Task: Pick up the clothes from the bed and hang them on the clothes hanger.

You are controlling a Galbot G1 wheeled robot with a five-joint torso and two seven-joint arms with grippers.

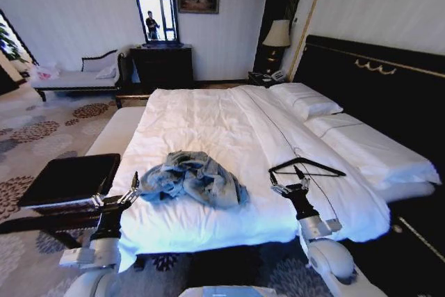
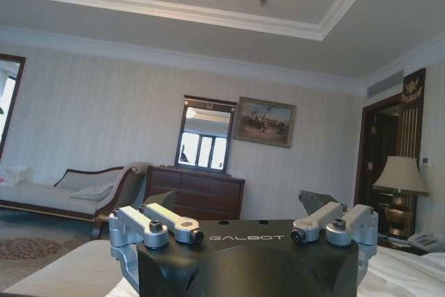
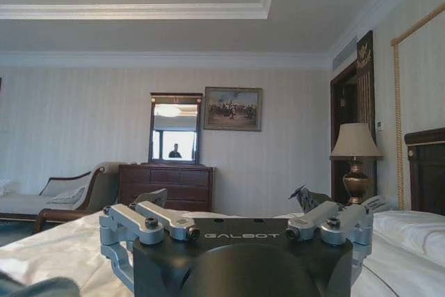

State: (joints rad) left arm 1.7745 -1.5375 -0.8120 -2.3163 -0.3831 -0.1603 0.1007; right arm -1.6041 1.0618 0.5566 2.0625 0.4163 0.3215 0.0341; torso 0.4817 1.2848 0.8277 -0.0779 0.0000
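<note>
Clothes [image 1: 196, 179], a crumpled light blue denim jacket, lie in a heap on the bed [image 1: 229, 123] near its foot edge, between my two pincers. My left pincer [image 1: 118, 198] stands at the bed's foot corner, just beside the jacket's near side, fingers spread and pointing forward. My right pincer [image 1: 290, 187] stands on the jacket's other side, a little apart from it, fingers also spread and empty. Just beyond that pincer the clothes hanger [image 1: 306, 167] lies flat on the white sheet, its hook pointing away from me. Both arms reach forward from the bed's near long side, wrists straight, each pincer's spread fingers aimed at the far wall.
</note>
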